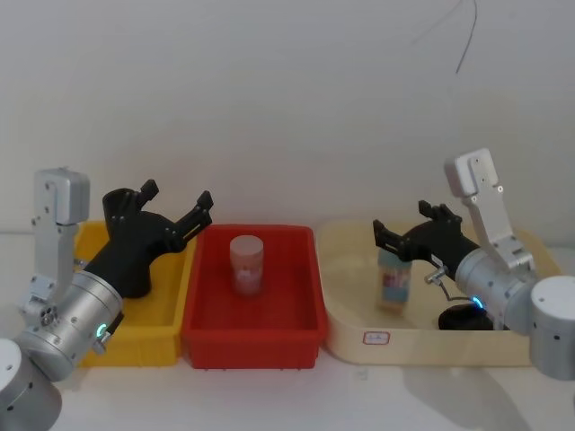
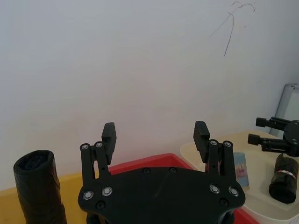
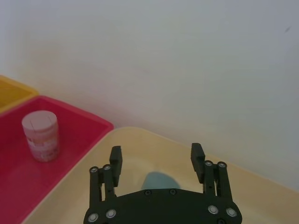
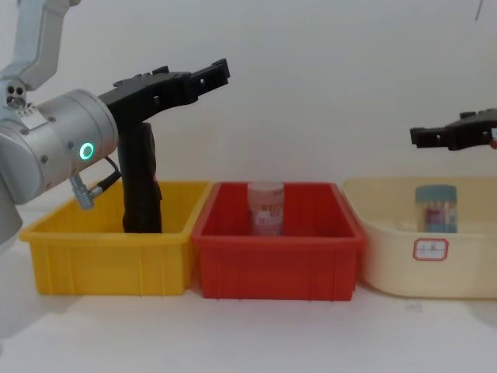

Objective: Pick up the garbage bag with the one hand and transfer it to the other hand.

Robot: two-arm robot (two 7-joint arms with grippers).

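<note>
A black rolled garbage bag [image 4: 142, 183] stands upright in the yellow bin [image 4: 109, 256]; it is also at the edge of the left wrist view [image 2: 37, 189]. My left gripper [image 1: 177, 195] hovers above that bin, open and empty, with the roll below and beside it [image 4: 194, 75]. A second black roll with a red band [image 2: 284, 184] lies in the beige tray [image 1: 346, 337], partly behind my right arm [image 1: 465, 317]. My right gripper [image 1: 400, 224] is open and empty above the tray [image 3: 156, 156].
The red bin [image 1: 202, 332] in the middle holds a pink-and-white jar [image 1: 246, 264]. A blue-lidded container [image 1: 393, 278] stands in the beige tray under my right gripper. A white wall runs close behind all three bins.
</note>
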